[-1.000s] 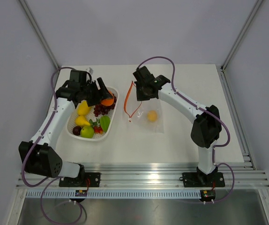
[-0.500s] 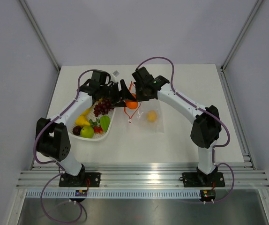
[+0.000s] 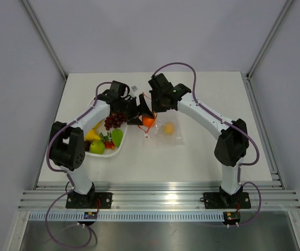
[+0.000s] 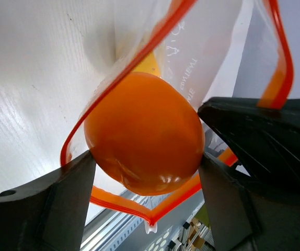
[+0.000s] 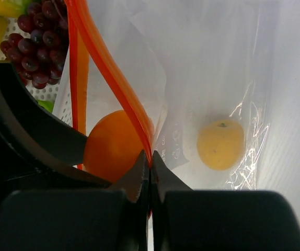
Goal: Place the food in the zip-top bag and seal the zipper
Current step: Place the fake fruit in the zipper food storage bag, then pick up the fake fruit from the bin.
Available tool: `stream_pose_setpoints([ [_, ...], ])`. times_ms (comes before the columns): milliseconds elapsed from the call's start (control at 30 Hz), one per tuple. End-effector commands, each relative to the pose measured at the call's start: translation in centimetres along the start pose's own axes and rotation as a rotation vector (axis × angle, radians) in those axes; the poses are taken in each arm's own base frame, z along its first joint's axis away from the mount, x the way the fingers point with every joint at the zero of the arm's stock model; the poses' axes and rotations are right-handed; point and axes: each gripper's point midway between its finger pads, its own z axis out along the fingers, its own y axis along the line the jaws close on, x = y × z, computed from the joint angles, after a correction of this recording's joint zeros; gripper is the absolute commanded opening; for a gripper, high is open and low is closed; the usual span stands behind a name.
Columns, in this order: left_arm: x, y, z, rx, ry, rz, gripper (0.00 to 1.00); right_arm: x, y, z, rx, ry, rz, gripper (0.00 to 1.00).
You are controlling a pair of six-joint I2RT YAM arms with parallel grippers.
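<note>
Left gripper releases an orange inside the mouth of the zip-top bag. Right gripper pinches the zipper. A fruit basket crowds nine o'clock.

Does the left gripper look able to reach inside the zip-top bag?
Probably yes: the right gripper holds the zipper lifted, the zip-top bag gapes, and the left gripper is releasing the orange at its mouth.

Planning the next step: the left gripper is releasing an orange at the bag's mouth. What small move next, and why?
Probably finish opening the left gripper, then draw it back out of the zip-top bag. The orange sits just at the zipper, which the right gripper pinches open.
</note>
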Motion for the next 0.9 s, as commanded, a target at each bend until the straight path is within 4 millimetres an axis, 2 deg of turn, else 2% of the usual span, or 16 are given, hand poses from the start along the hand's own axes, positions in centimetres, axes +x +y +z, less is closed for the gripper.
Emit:
stream_pose_setpoints([
  [0,-1.3,-2.8,-0.8,0.05,-0.033,0.089,0.84,-3.0,2.9,-4.1,-0.118,-0.103,0.018,0.0],
  [33,-1.3,-3.0,-1.1,0.049,-0.037,0.1,0.92,-2.9,2.7,-4.0,-0.111,-0.1,0.015,0.0],
  [100,-1.4,-3.7,-2.3,0.035,-0.053,0.137,0.94,-2.8,2.4,-3.9,-0.097,-0.101,0.009,0.0],
  [200,-1.7,-4.9,-4.8,0.008,-0.098,0.212,0.93,-2.5,2.1,-3.6,-0.082,-0.093,0.007,0.0],
  [300,-1.5,-4.9,-6.4,-0.022,-0.103,0.266,0.92,-2.3,1.9,-3.1,-0.073,-0.088,0.006,0.0],
  [400,-1.4,-4.2,-7.4,-0.042,-0.099,0.278,0.95,-2.3,2.1,-2.8,-0.075,-0.087,0.005,0.0],
  [467,-1.2,-4.4,-8.3,-0.014,-0.104,0.279,0.97,-2.3,2.2,-2.7,-0.076,-0.083,0.004,0.0],
  [500,-1.5,-3.8,-8.8,-0.011,-0.118,0.265,0.97,-2.3,2.2,-2.6,-0.077,-0.084,0.004,0.0],
  [533,-1.2,-4.4,-9.8,0.036,-0.128,0.269,0.96,-2.3,2.2,-2.6,-0.077,-0.082,0.001,0.0],
  [567,-1.9,-4.7,-10.5,0.074,-0.165,0.259,0.92,-2.3,2.1,-2.6,-0.076,-0.085,0.002,0.0],
  [600,-2.3,-2.7,-11.1,0.082,-0.181,0.192,0.84,-2.4,2.2,-2.9,-0.081,-0.091,0.005,0.0],
  [633,-2.9,-2.0,-11.8,0.075,-0.218,0.169,0.8,-2.3,2.1,-2.9,-0.082,-0.09,0.004,0.0],
  [700,-4.0,1.4,-12.7,-0.039,-0.262,0.092,0.77,-2.3,2.2,-3.0,-0.087,-0.092,0.006,0.0],
  [733,-5.4,4.1,-12.9,-0.187,-0.308,0.081,0.78,-2.2,2.2,-3.0,-0.089,-0.09,0.007,0.0],
  [800,-5.8,7.1,-13.1,-0.339,-0.324,0.044,0.84,-2.4,2.4,-3.2,-0.096,-0.096,0.011,0.0],
  [867,-6.4,8.8,-12.6,-0.408,-0.32,0.039,0.89,-2.3,2.5,-3.1,-0.101,-0.092,0.013,0.0],
])
